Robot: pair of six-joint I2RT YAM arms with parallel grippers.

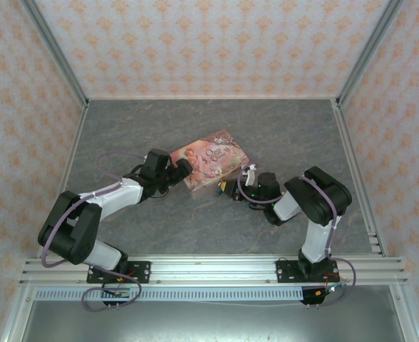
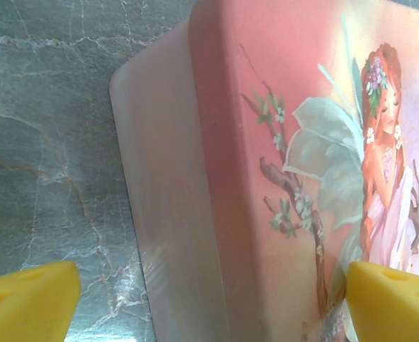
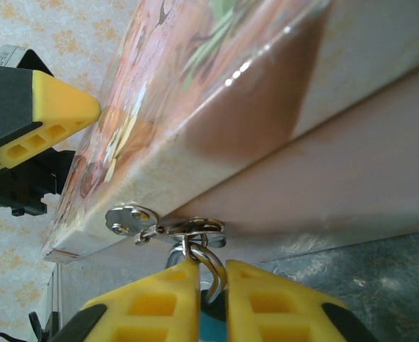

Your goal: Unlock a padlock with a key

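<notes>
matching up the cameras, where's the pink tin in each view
top external: pink tin mid-table, lying at an angle.
left wrist: pink tin centre and right, fairy lid up.
right wrist: pink tin slanting across the top, hasp beneath.
shared landmark: grey marbled table.

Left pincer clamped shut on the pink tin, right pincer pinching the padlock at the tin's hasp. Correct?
No. The left wrist view shows the left pincer open, jaws wide apart at one end of the pink tin. The right pincer does pinch the padlock at the hasp.
</notes>
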